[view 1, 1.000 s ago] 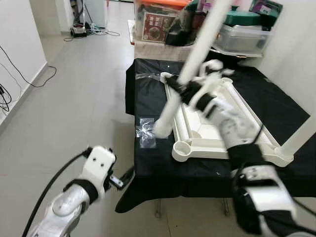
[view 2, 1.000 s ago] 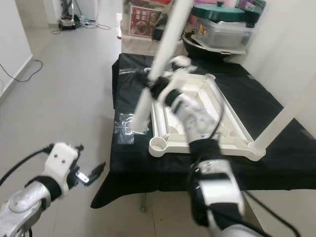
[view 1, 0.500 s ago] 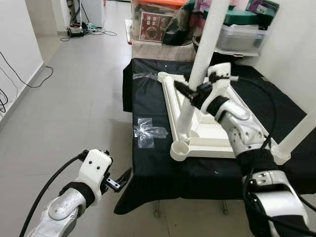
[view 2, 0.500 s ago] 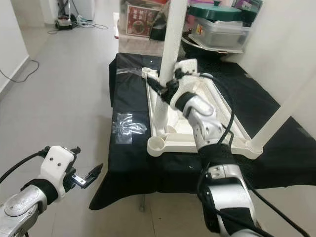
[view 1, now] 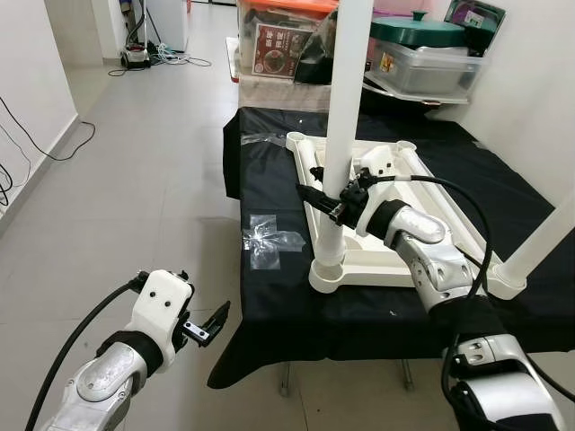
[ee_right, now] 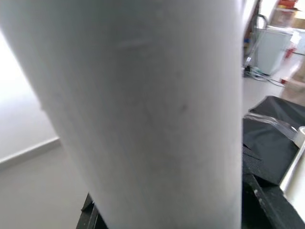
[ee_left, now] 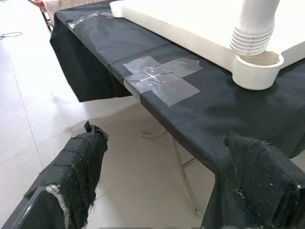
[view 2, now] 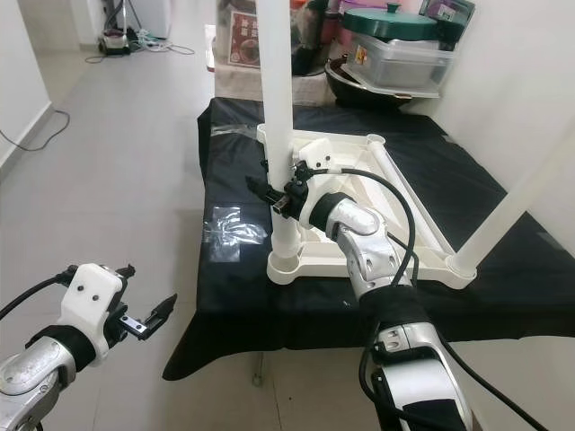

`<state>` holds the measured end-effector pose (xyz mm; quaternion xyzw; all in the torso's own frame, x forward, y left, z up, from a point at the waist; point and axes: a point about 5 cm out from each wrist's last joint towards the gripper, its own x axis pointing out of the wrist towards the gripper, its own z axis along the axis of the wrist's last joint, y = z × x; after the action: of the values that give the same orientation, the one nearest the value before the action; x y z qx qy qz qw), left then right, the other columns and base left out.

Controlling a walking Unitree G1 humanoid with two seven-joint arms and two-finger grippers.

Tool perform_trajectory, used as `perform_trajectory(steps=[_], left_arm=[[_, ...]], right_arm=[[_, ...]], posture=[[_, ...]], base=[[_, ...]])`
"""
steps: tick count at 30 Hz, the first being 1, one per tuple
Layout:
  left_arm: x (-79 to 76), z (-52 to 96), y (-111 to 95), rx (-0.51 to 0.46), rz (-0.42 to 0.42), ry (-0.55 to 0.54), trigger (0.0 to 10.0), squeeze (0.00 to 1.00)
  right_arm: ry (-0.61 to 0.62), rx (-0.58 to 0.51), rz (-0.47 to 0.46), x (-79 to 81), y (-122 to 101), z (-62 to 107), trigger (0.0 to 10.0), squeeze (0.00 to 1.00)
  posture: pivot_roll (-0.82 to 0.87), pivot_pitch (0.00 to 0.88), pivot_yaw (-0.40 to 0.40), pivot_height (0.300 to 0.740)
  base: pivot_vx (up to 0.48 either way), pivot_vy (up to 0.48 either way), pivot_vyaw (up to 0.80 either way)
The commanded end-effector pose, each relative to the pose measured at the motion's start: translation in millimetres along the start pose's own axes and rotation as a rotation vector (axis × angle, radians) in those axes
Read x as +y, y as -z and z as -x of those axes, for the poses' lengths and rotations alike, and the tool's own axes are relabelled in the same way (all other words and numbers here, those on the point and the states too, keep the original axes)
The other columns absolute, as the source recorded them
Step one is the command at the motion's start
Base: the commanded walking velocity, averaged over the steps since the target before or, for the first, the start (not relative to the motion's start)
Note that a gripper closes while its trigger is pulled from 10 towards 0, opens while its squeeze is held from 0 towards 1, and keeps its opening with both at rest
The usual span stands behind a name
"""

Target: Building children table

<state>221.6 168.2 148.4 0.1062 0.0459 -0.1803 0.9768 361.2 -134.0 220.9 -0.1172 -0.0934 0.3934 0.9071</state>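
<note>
Black-clothed table (view 1: 269, 193); right end effector (view 1: 325, 199) seemingly grips leg (view 1: 341, 117).

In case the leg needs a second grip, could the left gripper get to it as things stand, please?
Probably not without moving: the left gripper hangs open, above table height beside the table, while the right gripper holds the upright leg further in.

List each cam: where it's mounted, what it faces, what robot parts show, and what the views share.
Left eye view: head, looking forward and down at the upturned white tabletop on the black cloth; both arms.
Right eye view: same scene, offset; right gripper around the upright table leg.
Left wrist view: above table height beside the table, facing the corner socket; open left gripper.
Right wrist view: against the leg; black finger edges.
Shared: leg and socket.
</note>
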Motion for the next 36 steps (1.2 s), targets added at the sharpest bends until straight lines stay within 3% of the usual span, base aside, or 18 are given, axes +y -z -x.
perform_trajectory(steps=[1,26,36], left_arm=[[0.1,1.9,0.2,-0.003,0.001,0.002,10.0,0.0],[5.9,1.1,-5.8,-0.027,0.011,-0.032,10.0,0.0],[9.5,4.7,-5.6,-0.034,0.03,-0.063,10.0,0.0]], right_arm=[[-0.029,0.031,0.023,3.2,6.6,4.7,0.0,0.0],[-0.089,0.034,-0.062,31.8,18.9,15.8,0.0,0.0],[-0.048,0.047,-0.183,33.2,27.7,16.8,0.0,0.0]], posture=[[0.13,0.0,-0.156,0.74],[0.12,0.0,-0.154,0.74],[0.13,0.0,-0.161,0.74]], base=[[0.0,0.0,0.0],[0.0,0.0,0.0],[0.0,0.0,0.0]])
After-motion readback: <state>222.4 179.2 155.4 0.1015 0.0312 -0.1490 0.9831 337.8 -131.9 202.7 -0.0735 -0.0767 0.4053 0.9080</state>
